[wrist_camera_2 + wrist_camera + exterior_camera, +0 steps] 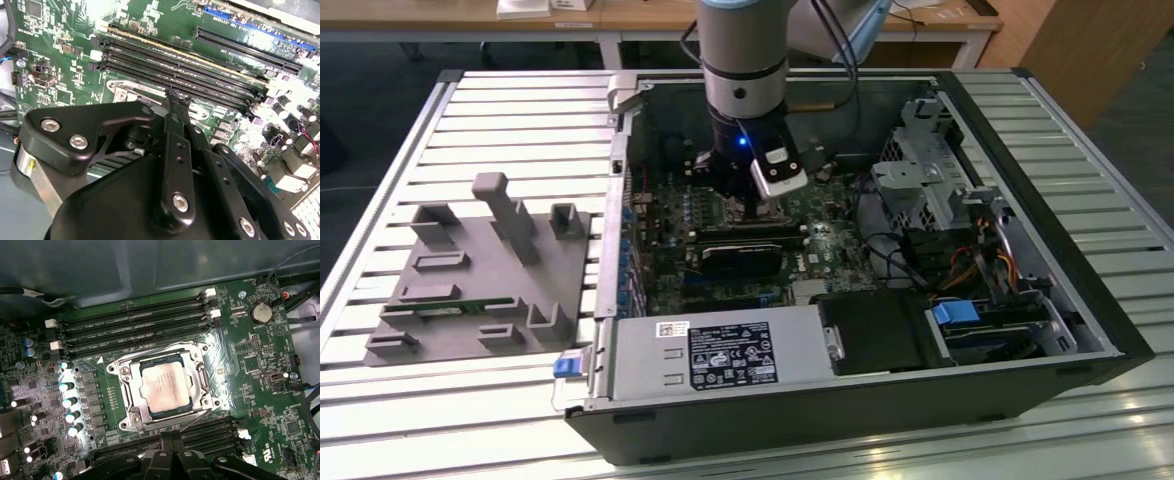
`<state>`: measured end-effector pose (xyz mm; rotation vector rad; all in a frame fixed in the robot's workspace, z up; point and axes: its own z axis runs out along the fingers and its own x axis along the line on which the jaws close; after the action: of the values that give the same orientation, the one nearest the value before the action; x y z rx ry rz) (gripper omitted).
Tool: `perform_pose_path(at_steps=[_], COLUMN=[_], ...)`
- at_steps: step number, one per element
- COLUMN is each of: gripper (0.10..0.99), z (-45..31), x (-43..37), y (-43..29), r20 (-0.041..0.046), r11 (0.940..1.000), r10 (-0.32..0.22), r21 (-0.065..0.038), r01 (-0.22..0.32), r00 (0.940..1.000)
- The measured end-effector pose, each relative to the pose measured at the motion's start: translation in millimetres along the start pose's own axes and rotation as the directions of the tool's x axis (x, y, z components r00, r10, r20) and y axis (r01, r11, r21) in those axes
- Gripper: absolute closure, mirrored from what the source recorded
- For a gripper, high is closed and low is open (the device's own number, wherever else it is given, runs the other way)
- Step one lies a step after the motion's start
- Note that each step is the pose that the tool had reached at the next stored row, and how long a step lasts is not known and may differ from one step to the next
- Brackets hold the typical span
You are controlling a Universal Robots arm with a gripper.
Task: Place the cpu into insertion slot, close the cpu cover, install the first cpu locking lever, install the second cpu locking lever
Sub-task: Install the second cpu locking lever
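In the first wrist view the cpu [164,385] lies flat in the insertion slot [134,415], pale metal face up. The cpu cover [197,375], a silver frame, lies down around the chip's edges. Thin wire levers [150,354] run along the socket's sides; whether they are latched I cannot tell. My gripper [170,441] is shut with nothing between its black fingers, and its tips sit just beside the socket's edge by the memory slots. The second wrist view has the gripper [172,97] over the frame's corner. In the exterior view the gripper [751,210] reaches down into the open case.
Long black memory slots [135,325] flank the socket on both sides. A row of capacitors [67,400] stands close by. The grey power supply box [714,352] and a black heatsink block [744,258] sit in the case, with a grey fixture [480,270] on the exterior view's left.
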<state>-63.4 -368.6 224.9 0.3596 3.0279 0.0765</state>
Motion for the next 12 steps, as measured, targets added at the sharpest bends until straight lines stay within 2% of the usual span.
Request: perform_pose_path(at_steps=[3, 4, 8, 12], gripper=[0.98, 0.98, 0.98, 0.98], z=[1.2, 1.4, 1.7, 2.2], x=[-0.7, -0.9, -2.1, -3.5], y=[-3.2, -4.4, -9.6, -15.5], r20=[-0.0052, -0.0076, -0.0199, -0.0299], r11=[0.9999, 0.9998, 0.9977, 0.9947], r10=[0.001, 0.002, 0.006, 0.009], r21=[-0.012, -0.02, -0.067, -0.102], r01=[-0.001, -0.002, -0.007, -0.012], r00=[1.0, 1.0, 0.9998, 0.9995])
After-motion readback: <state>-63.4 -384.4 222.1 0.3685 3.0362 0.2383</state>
